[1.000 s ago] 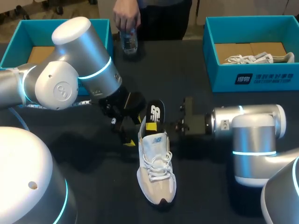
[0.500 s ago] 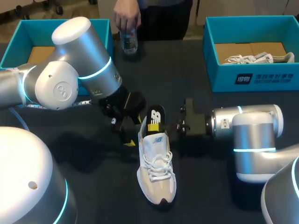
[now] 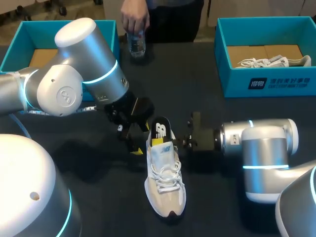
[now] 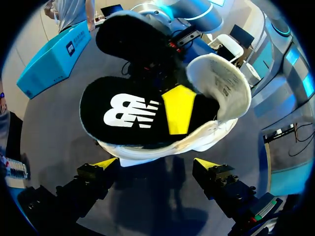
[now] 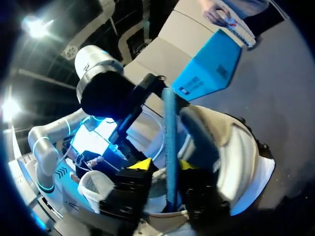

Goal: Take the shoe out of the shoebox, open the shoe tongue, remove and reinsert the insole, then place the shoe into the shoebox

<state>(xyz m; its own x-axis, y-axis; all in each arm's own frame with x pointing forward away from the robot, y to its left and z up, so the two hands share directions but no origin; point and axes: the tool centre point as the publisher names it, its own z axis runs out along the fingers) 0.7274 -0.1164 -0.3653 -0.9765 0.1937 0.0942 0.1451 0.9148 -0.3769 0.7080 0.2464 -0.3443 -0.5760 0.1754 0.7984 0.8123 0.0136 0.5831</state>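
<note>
Lower now, insole (image 3: 160,129) toe end enters shoe (image 3: 166,187), pinched edgewise in my right gripper (image 5: 165,169). My left gripper (image 4: 156,162) hangs wide open, empty, heel just ahead. Reinsertion roughly halfway, I judge.

**Head view:** a fixed camera above and behind the robot looks down on the table (image 3: 187,69). It stands far enough back to take in both arms and the shoe (image 3: 165,185) at mid-table.

**Left wrist view:** the camera looks out along the left gripper (image 4: 156,163), close to the shoe's heel end. The insole (image 4: 142,115) fills the middle, with the right arm (image 4: 184,12) beyond.

**Right wrist view:** the camera faces the opposite way, very near. The insole stands edge-on between the fingers of the right gripper (image 5: 164,166), with the left arm (image 5: 98,73) beyond.

All three views share the shoe and insole.
</note>
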